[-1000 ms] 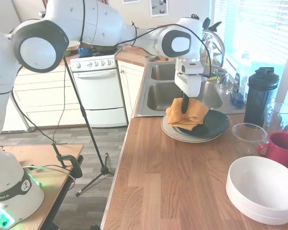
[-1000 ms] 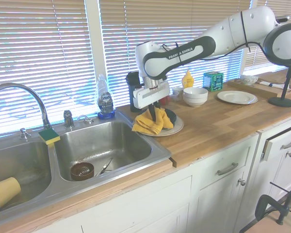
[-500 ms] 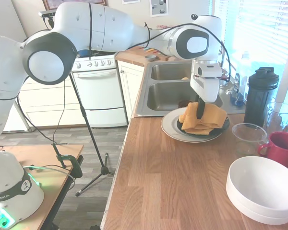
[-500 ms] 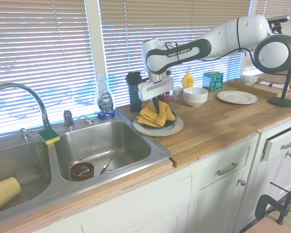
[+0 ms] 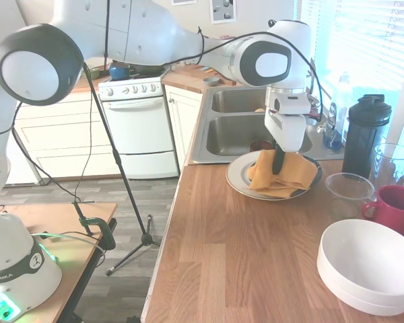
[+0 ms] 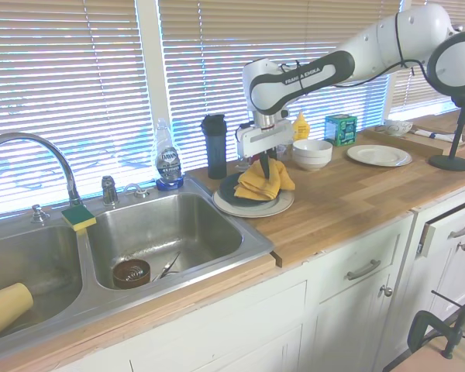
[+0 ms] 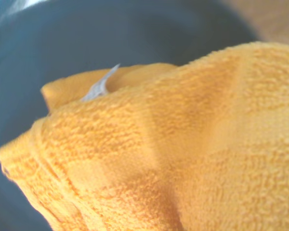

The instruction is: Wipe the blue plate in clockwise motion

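The white arm's gripper (image 5: pixel 279 161) is pinched tight on a soft, folded orange towel (image 5: pixel 283 173) and presses it onto the round dark blue plate (image 6: pixel 234 188). This plate sits on a bigger white plate (image 6: pixel 252 208) on the brown wooden counter (image 5: pixel 242 256), next to the metal sink (image 6: pixel 167 232).

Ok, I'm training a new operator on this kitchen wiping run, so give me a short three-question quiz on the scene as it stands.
1. True or false: the gripper is shut on the yellow cloth.
2. What does the blue plate sit on? A) the sink B) a white plate C) a white bowl
3. In the first exterior view, what dark container stands just past the plate, by the window?

Key: 1 true. 2 B. 3 the black shaker bottle.
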Controlling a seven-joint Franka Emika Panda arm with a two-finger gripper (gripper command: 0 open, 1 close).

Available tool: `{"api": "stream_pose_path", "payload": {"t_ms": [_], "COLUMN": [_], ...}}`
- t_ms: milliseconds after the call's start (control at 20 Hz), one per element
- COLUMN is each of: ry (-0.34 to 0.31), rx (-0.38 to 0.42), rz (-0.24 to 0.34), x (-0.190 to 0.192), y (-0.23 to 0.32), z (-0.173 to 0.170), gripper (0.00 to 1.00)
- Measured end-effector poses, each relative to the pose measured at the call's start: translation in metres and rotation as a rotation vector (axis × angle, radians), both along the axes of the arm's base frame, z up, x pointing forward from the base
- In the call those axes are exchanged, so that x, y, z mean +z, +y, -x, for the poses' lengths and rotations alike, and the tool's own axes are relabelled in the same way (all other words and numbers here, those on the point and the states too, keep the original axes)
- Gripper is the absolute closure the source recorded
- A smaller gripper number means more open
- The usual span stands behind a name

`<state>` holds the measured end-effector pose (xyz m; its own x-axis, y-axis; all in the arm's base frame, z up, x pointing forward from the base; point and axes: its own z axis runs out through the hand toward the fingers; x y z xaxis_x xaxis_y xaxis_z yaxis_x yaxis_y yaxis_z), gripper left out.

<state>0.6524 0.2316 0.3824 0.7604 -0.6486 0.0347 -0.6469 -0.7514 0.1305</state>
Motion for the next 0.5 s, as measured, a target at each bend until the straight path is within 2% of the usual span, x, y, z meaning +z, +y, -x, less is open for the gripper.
{"api": "stream_pose_path", "payload": {"t_ms": [250, 500], "ry": [0.008, -0.009], "rx": [0.056, 0.086], "rz": [-0.010, -0.031], "x": [-0.014, -0.006], "y": [0.022, 0.044], "z": [0.040, 0.056], "gripper": [1.00, 1.00]}}
